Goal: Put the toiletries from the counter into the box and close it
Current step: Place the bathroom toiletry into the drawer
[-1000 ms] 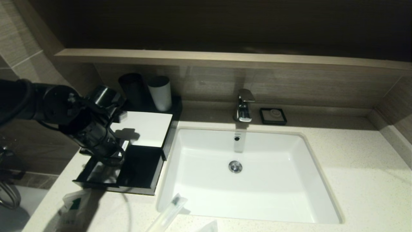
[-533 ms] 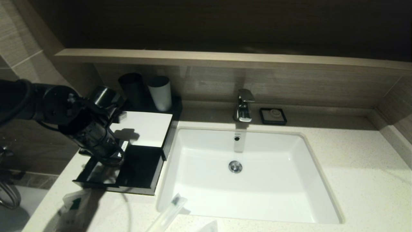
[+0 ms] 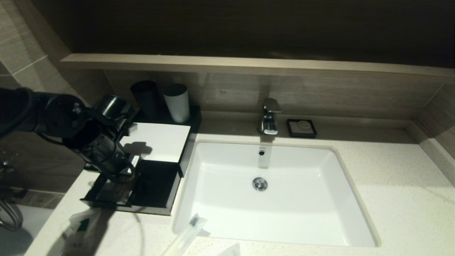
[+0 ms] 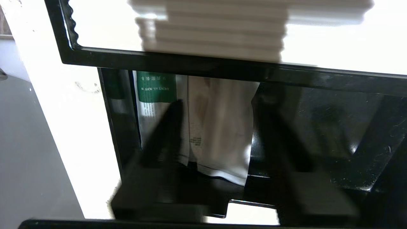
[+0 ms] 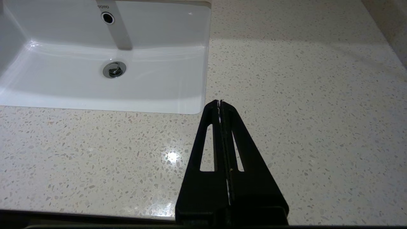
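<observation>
Left pincer (image 4: 216, 127) being held open over box (image 3: 156, 142) drawer; sachet (image 4: 219, 127) lying below, between fingers (image 4: 165, 133), ungripped. Right pincer (image 5: 220, 103) being kept closed above counter (image 5: 302, 95).

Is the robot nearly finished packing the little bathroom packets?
Not yet. One white green-marked sachet lies in the black box's open drawer, the left claw open above it. Another sachet and a translucent sleeve wait on the speckled counter. The drawer needs closing.

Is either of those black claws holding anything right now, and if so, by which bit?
Nothing is held. The left tool stands open above a white sachet lying in the box's drawer; the right tool is shut on nothing over the counter.
</observation>
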You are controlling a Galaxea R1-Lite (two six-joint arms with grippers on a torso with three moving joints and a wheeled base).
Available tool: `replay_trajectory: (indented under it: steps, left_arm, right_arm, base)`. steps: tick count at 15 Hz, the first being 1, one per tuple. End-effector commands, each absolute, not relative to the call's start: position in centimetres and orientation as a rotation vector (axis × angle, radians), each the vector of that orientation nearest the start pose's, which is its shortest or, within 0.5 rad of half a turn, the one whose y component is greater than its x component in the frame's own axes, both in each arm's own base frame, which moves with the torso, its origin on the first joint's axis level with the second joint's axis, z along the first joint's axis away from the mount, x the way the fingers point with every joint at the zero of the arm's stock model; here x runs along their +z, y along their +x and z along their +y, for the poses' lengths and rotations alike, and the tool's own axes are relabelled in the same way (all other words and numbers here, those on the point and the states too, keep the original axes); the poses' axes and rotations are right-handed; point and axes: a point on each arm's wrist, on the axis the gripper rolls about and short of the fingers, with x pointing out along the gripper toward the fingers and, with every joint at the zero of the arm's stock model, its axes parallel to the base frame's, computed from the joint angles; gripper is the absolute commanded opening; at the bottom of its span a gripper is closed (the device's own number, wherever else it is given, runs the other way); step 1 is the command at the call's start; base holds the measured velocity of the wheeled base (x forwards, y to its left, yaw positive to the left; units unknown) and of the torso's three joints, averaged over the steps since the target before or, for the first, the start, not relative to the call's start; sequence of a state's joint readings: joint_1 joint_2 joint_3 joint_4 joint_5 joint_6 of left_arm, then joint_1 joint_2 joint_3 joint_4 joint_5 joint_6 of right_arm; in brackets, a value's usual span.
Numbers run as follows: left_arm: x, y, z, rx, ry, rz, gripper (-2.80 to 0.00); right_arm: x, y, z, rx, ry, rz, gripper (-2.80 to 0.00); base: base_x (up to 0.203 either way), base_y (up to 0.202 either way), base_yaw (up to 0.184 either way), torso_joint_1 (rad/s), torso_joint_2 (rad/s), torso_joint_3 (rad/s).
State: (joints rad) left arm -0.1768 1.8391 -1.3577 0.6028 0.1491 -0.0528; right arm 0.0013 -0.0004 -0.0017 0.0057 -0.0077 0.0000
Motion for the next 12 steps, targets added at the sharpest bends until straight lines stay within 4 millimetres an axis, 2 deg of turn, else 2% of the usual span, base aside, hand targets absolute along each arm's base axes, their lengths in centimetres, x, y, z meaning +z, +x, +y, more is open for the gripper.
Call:
replay_trajectory:
  steps: [1,6,12]
  left_arm:
    - [18.6,31.3,-5.1,0.009,0.125,1.067,0.0]
    - [19.7,30.6,-5.0,0.009,0.119,1.04,0.0]
    - [22.5,28.4,-4.9,-0.007,0.108,0.949,0.0]
  right_arm:
    - [7.5,-2.3,0.0,-0.006,0.0,0.005,-2.8]
    - [7.5,-2.3,0.0,-0.006,0.0,0.005,-2.8]
    - [7.5,-2.3,0.0,-0.006,0.0,0.005,-2.8]
  base:
    - [0.0,0.0,0.0,0.0,0.0,0.0]
    - [0.0,0.0,0.0,0.0,0.0,0.0]
    - [0.0,0.0,0.0,0.0,0.0,0.0]
